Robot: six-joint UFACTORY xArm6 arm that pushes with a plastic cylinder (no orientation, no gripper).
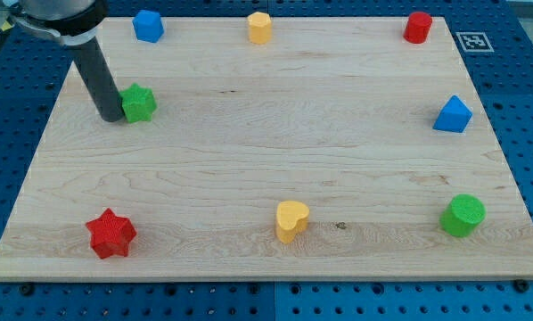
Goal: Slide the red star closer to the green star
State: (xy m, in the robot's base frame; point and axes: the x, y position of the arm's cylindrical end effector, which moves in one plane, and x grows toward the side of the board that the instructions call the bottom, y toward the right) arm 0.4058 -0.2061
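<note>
The red star lies near the view's bottom left corner of the wooden board. The green star lies at the upper left, well above the red star. My tip stands right against the green star's left side, far above the red star. The dark rod rises from it toward the view's top left.
A blue block, a yellow block and a red cylinder line the top edge. A blue block sits at the right, a green cylinder at the bottom right, a yellow heart at the bottom middle.
</note>
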